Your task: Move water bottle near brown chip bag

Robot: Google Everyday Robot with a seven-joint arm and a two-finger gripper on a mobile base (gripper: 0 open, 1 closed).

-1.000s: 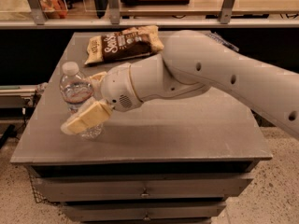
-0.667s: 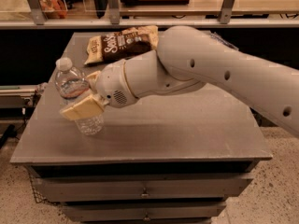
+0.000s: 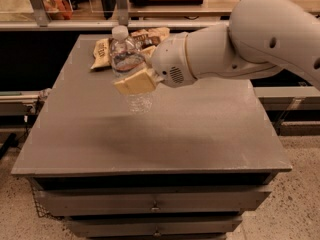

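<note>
Inspector: State the position of the tool (image 3: 134,71).

Technician: The tool hangs over the rear-left part of the table (image 3: 165,139), at the end of the white arm (image 3: 240,49), which reaches in from the right.

Inspector: Condition of the tool?

Technician: Its tan fingers (image 3: 132,83) are clamped on the water bottle (image 3: 124,56), one on the near side and one behind. The grip sits at mid-body; the white cap (image 3: 120,32) stands above it and the clear lower body hangs below.

Inspector: Attitude of the bottle?

Technician: Roughly upright, cap leaning slightly left. The base appears raised off the table, with a soft shadow beneath it.

Inspector: Location of the brown chip bag (image 3: 102,54)?

Technician: Flat on the table by the rear edge, just behind the bottle. The bottle and the tool hide its middle.

Inspector: Free room?

Technician: The front half and the right side of the table are bare grey surface. The left edge is near the bag's left end. Drawers (image 3: 155,201) close the front below the top.
</note>
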